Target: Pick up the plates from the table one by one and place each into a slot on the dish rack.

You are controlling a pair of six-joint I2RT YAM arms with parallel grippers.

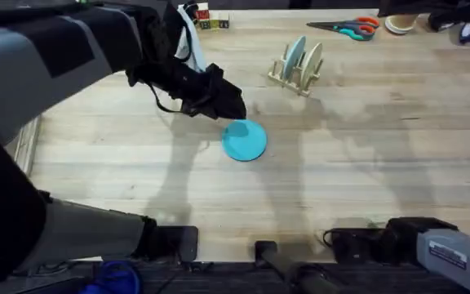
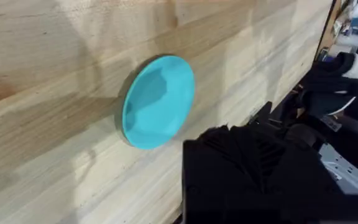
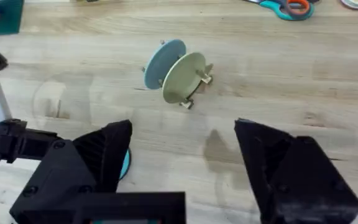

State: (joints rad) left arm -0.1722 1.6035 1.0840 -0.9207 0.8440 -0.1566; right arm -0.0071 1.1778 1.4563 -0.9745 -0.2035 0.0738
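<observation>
- Scissors (image 1: 348, 29) with orange and teal handles lie near the desk's (image 1: 365, 155) far edge; lettered blocks (image 1: 206, 20) sit at the far edge, left of middle.
- The turquoise plate (image 1: 244, 140) lies flat mid-desk, the left claw (image 1: 228, 104) just beside it; that claw is shut.
- The right claw (image 3: 182, 165) stands wide, holding nothing.
- The pale wooden dish rack (image 1: 297, 67) holds a pale blue plate (image 1: 295, 51) and a cream plate (image 1: 312, 59) upright.

Light wood-plank table (image 1: 398, 163), turquoise plate (image 1: 244, 140) lying flat, dish rack (image 1: 297, 67), scissors (image 1: 348, 29), lettered blocks (image 1: 210, 20)
</observation>
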